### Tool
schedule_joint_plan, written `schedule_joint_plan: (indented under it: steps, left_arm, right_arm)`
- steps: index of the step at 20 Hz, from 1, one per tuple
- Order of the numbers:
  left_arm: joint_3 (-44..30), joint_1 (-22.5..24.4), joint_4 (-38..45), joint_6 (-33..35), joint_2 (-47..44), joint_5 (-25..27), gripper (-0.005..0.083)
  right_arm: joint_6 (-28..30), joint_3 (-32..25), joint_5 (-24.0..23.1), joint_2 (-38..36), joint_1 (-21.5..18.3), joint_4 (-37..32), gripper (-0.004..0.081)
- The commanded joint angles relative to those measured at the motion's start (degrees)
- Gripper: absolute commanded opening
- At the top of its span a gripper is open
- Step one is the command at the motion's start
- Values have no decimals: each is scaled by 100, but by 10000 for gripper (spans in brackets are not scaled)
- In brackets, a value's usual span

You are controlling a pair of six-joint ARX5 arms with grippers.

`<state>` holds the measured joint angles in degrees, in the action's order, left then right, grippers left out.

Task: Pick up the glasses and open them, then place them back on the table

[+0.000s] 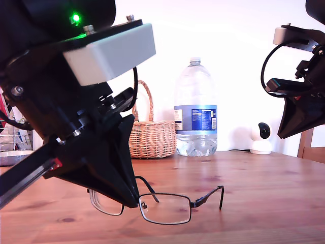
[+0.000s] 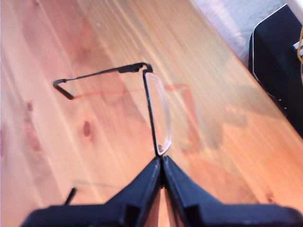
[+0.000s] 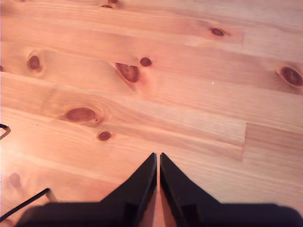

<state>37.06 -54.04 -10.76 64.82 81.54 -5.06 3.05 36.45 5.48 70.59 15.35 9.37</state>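
The glasses [image 1: 165, 208] are thin black-framed spectacles with clear lenses, hanging low over the table [image 1: 264, 193]. My first gripper [image 1: 133, 203], at the exterior view's left, is shut on the frame near the bridge. In the first wrist view the fingers meet at my first gripper [image 2: 162, 161], pinching the rim of one lens of the glasses [image 2: 150, 109]. One temple arm [image 2: 94, 74] stands folded out from the frame. My second gripper [image 1: 284, 134] hangs high at the exterior view's right. It is shut on nothing over bare wood, as my second gripper [image 3: 157, 156] shows.
At the back of the table stand a wicker basket [image 1: 151, 137], a large clear water bottle [image 1: 196, 109] and a small white round device [image 1: 261, 138]. A wooden chair [image 1: 311, 145] shows at the exterior view's right edge. A wire rack [image 1: 12, 140] is at its left edge.
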Motion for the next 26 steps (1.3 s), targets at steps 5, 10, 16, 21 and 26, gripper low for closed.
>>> schedule_joint_plan:
  steps: [5, 10, 16, 21, 26]
  left_arm:
    - [-109, 61, 85, 20, 496, 0, 182]
    - [-96, 61, 181, 11, 278, 208, 219]
    - [-94, 42, -87, -186, -442, 302, 219]
    - [-94, 42, -170, -1045, -1266, 973, 122]
    - [-83, 122, -138, -2153, -1930, 1303, -16]
  right_arm:
    - [-9, -20, 50, -4, -15, -52, -10]
    - [-7, -20, 55, -4, -15, -52, -10]
    - [-7, -20, 59, -4, -15, -50, -10]
    - [-11, -4, 57, -4, -13, -107, -10]
    - [-68, 7, 50, -7, -20, -232, -10]
